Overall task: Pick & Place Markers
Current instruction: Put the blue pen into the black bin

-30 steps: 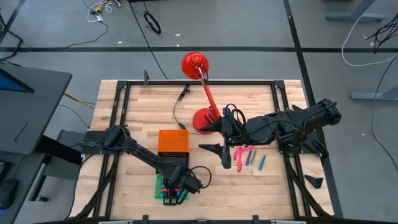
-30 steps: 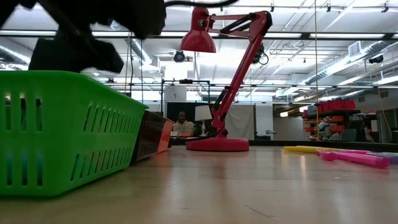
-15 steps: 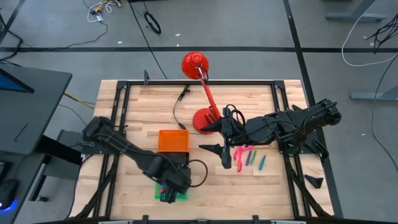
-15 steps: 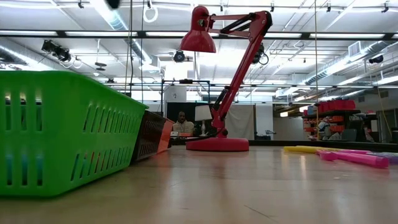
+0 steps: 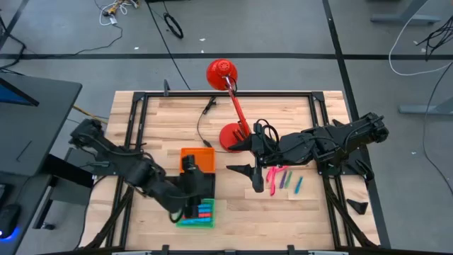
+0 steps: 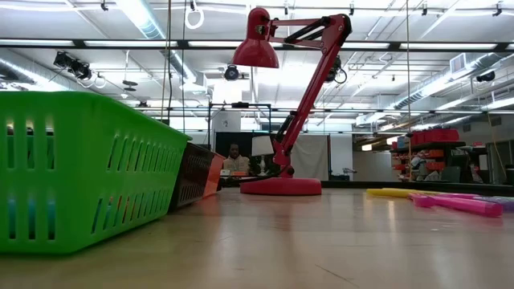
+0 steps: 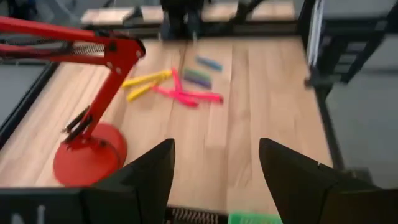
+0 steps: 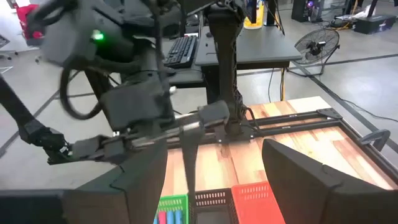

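Observation:
Several loose markers [image 5: 283, 178] in pink, yellow, green and blue lie flat on the wood at the table's right middle, and they show again as markers [image 7: 180, 87] in the left wrist view and markers [image 6: 450, 201] in the low view. More markers [image 5: 204, 211] lie inside the green tray [image 5: 213, 221]. My left gripper [image 5: 190, 188] hovers open and empty above the trays, pointing toward the table's right. My right gripper [image 5: 230, 157] hangs open and empty just left of the loose markers, pointing left.
The red desk lamp's base [image 5: 232, 136] stands behind the loose markers, with its arm reaching toward the far edge. An orange tray [image 5: 197, 160], a black tray [image 5: 207, 183] and the green tray stand in a row near the middle. Bare wood lies at the near right.
My left gripper has risen from down at the green tray and moved toward the table's far side and slightly right. It now uncovers the tray with its markers inside. My right arm has kept still.

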